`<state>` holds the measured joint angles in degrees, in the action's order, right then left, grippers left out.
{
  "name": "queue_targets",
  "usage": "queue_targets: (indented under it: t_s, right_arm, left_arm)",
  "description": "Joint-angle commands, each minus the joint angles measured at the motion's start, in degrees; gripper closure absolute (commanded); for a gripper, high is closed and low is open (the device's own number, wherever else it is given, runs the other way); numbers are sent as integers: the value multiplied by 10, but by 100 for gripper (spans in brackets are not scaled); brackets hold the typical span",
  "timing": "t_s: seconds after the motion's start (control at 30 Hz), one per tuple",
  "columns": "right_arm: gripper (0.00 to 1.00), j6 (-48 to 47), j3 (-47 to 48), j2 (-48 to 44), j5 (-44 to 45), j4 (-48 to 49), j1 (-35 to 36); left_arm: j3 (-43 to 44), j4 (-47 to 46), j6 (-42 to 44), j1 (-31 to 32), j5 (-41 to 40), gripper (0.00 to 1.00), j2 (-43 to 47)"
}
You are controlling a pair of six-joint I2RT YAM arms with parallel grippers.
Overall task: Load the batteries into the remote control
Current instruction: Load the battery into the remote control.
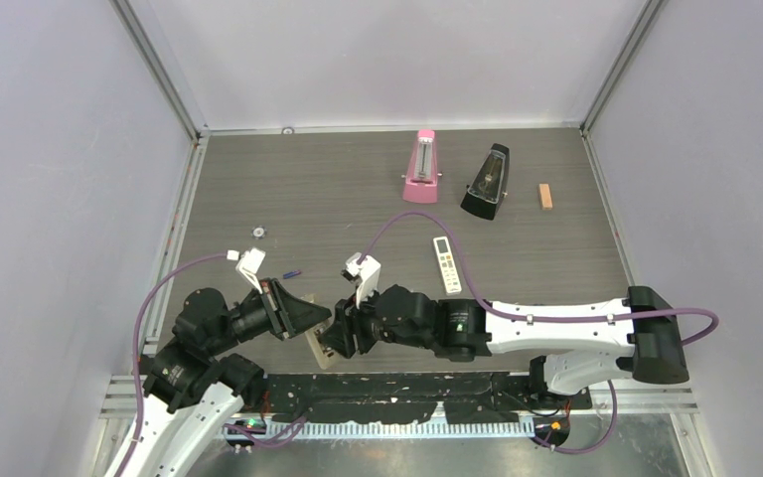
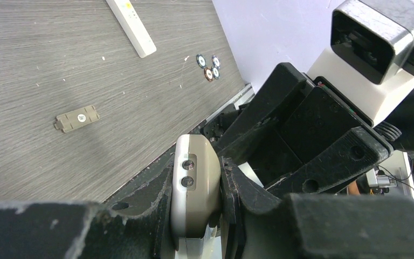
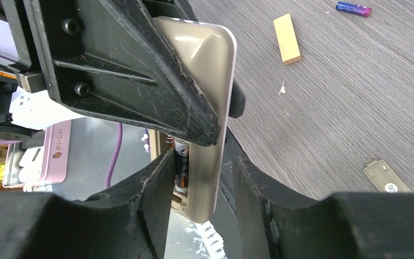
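- At the near edge of the table (image 1: 338, 189), the remote (image 3: 207, 65) is held in the air. The left gripper (image 2: 197, 172) is clenched across its thickness, a hold that seems meant to brace it while the other arm works on the open back.
- The right gripper (image 3: 202, 167) straddles the remote's lower end with jaws parted. One finger (image 3: 159, 183) lies against the compartment side and a dark gap shows at the other, so it looks placed to press rather than to carry.
- A seated battery (image 3: 180, 162), dark-wrapped with small print, lies lengthwise in the open bay. Whether it is fully home cannot be told.
- A loose battery (image 3: 354, 8), glossy blue-purple, lies on the table just beyond the grippers, likely the next to load.
- The cover (image 3: 385, 178), a small flat grey-beige plate with a tab, rests on the table, presumably off to leave the bay reachable.
- The remote's back is smooth satin-beige plastic with rounded corners and a thin white edge. The gripper fingers are scuffed matte black, and the tabletop is grey wood-grain laminate.
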<state>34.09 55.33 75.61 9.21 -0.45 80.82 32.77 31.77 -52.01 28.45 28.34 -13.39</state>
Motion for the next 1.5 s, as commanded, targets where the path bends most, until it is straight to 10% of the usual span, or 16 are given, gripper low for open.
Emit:
queue_targets:
  t_s: [0.0,0.5,0.9,1.47]
  right_arm:
    - [54,-18,28,4,32,-26,7]
    - [72,-15,22,-17,41,-37,7]
    - [23,29,-31,-90,26,47,6]
    - [12,-7,-57,-78,-113,139,7]
  left_arm:
    - [23,-14,5,1,14,100,-4]
    - [27,-17,18,0,28,100,-7]
    - [27,-21,26,0,23,100,3]
    - [0,-182,7,0,117,100,70]
